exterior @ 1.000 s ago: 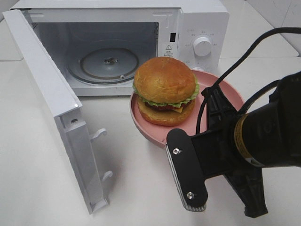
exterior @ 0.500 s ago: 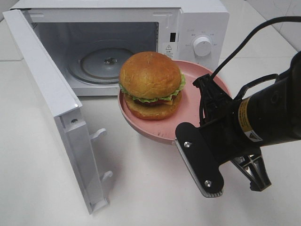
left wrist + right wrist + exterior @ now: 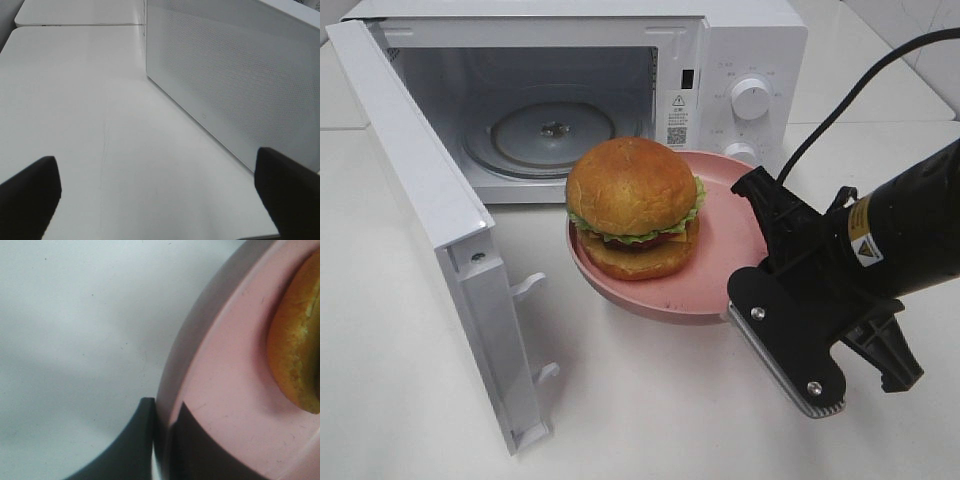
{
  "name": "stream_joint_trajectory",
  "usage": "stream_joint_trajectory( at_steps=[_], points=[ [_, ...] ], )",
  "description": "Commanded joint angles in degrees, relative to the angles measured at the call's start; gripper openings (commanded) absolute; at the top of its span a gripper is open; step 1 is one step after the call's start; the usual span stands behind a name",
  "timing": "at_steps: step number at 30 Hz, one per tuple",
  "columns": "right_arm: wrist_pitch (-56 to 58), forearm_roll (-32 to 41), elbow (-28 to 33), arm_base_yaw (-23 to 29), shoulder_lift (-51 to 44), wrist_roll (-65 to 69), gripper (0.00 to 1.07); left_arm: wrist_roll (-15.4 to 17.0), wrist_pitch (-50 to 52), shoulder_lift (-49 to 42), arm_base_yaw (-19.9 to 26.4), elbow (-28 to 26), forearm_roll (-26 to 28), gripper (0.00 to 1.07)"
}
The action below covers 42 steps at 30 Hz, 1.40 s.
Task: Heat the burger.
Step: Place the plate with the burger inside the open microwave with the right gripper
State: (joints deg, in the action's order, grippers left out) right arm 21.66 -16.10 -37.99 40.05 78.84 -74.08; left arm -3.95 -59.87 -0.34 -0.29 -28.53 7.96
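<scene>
Looking down from the high camera, a white microwave [image 3: 740, 60] stands at the back of a white tabletop [image 3: 650, 420], its door [image 3: 430, 210] swung fully open toward the left and its glass turntable [image 3: 552, 130] bare inside. Just in front of the opening is a round pink plate [image 3: 720, 250] carrying the burger [image 3: 633, 205], which sits upright on the left half of the plate, glossy bun on top, lettuce and a red and yellow layer showing at the edge. The right tool [image 3: 161, 440] has its two dark fingers pressed together on the plate's rim, one on the inside and one on the outside, at the side of the plate farthest from the oven. So the burger lies off to the right in the tool's own view, across the plate, and the oven cavity lies farther on along roughly the same line, a little toward the left arm's side. The plate may be held slightly off the tabletop, but the pictures do not settle this. The left tool [image 3: 159, 200] is spread wide and empty, low over bare tabletop beside the door's perforated outer face, well apart from the plate. The right arm is plainly the nearer one, and the next move looks like a forward carry into the cavity.
</scene>
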Motion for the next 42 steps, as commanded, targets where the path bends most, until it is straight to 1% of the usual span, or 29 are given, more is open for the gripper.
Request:
stream_joint_trajectory(
  at_steps=[1,2,3,4,6,13,19,23,25,29,40,42],
  points=[
    [-3.7,6.1,-0.3,-2.1,-0.8,-8.7,0.00,0.2,0.5,-1.1,0.1,0.2,0.1,1.03],
    [-4.6,9.4,-0.3,-2.9,-0.8,-12.8,0.00,0.2,0.5,-1.1,0.1,0.2,0.1,1.03],
    [-4.6,9.4,-0.3,-2.9,-0.8,-12.8,0.00,0.2,0.5,-1.1,0.1,0.2,0.1,1.03],
    [-5.8,12.5,-0.3,-3.4,-0.8,-15.8,0.00,0.2,0.5,-1.1,0.1,0.2,0.1,1.03],
    [-6.5,13.4,-0.3,-3.4,-0.6,-17.3,0.00,0.2,0.5,-1.1,0.1,0.2,0.1,1.03],
    [-7.7,13.5,-0.3,-3.4,-0.6,-17.8,0.00,0.2,0.5,-1.1,0.1,0.2,0.1,1.03],
    [-7.9,13.5,-2.6,-3.3,0.7,-17.1,0.01,0.2,0.5,-1.1,0.1,0.2,0.1,1.03],
    [-8.0,13.7,-4.0,-1.8,2.9,-17.1,0.01,0.2,0.5,-1.1,0.1,0.2,0.1,1.03],
    [-8.1,13.8,-5.4,-1.1,4.8,-16.8,0.01,0.2,0.5,-1.1,0.1,0.2,0.1,1.03],
    [-8.1,13.8,-6.9,-1.0,6.2,-16.6,0.01,0.2,0.5,-1.1,0.1,0.2,0.1,1.03],
    [-7.7,13.8,-14.2,-1.0,12.8,-15.4,0.01,0.2,0.5,-1.1,0.1,0.2,0.1,1.03],
    [-7.7,13.8,-14.7,-1.0,13.5,-15.4,0.01,0.2,0.5,-1.1,0.1,0.2,0.1,1.03]
  ],
)
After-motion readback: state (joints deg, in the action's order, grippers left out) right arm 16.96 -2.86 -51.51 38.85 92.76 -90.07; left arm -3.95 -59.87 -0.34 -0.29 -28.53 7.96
